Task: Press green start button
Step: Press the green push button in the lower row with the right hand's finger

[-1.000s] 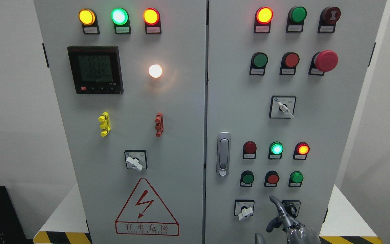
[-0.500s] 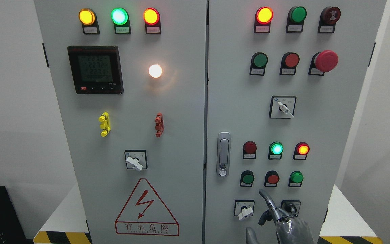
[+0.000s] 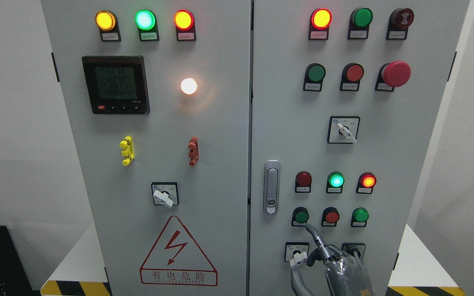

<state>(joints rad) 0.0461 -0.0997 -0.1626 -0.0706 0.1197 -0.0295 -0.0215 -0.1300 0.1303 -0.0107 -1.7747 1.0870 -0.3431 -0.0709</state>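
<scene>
The right hand (image 3: 335, 263), 1 finger (image 3: 314, 233) extended and the others curled, holding nothing, pointed just below the green button (image 3: 301, 216) at the lower left of the right cabinet door (image 3: 385, 164); pressing remained.

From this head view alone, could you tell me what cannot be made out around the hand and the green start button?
- Right hand: wrist and arm cut off by the bottom edge.
- Contact: its extended fingertip sits just under the green button; touching or not, unclear.
- Rotary switch: partly hidden behind the hand.
- Button labels: too small to read.
- Left hand: out of view.
</scene>
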